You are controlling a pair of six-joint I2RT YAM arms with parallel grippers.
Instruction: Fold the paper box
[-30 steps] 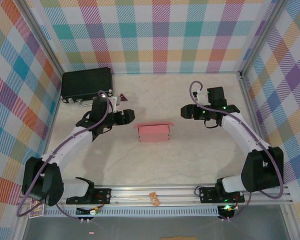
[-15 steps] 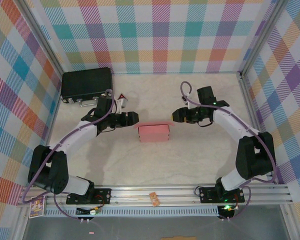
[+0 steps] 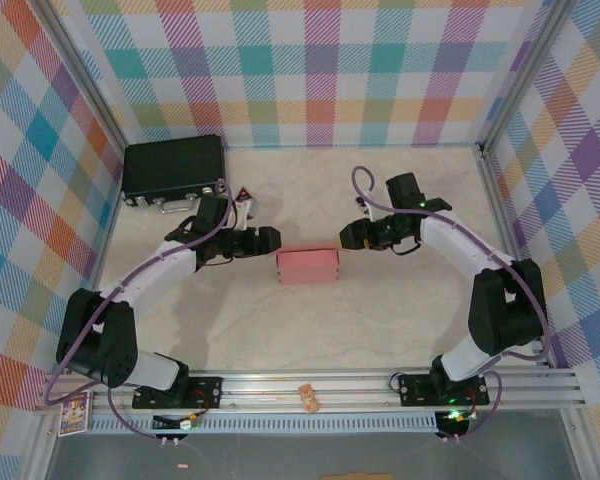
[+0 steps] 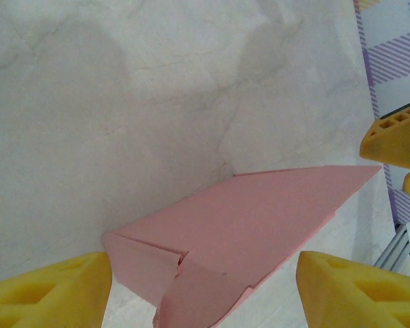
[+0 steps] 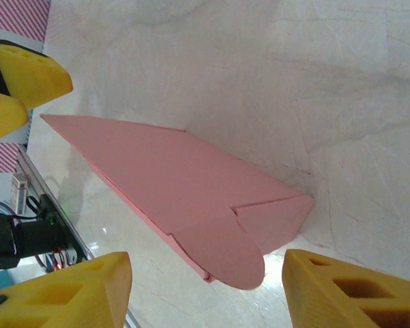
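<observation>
Salmon-pink thin-card paper box sits mid-counter, btwn the arms. Left tool & right tool have closed in on its far corners in the last sec, both spread, holding nothing (far lid flap now looks flatter). Prob. lining up to press the end flaps.

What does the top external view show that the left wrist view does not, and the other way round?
Top external view: the left arm and right arm from base to wrist, the black case in the far left corner, and how the left hand and right hand face each other across the paper box. Left wrist view: the box's end flaps up close, with their folded edges. Both: the pink box lying on the pale table, with a hand at each end.
</observation>
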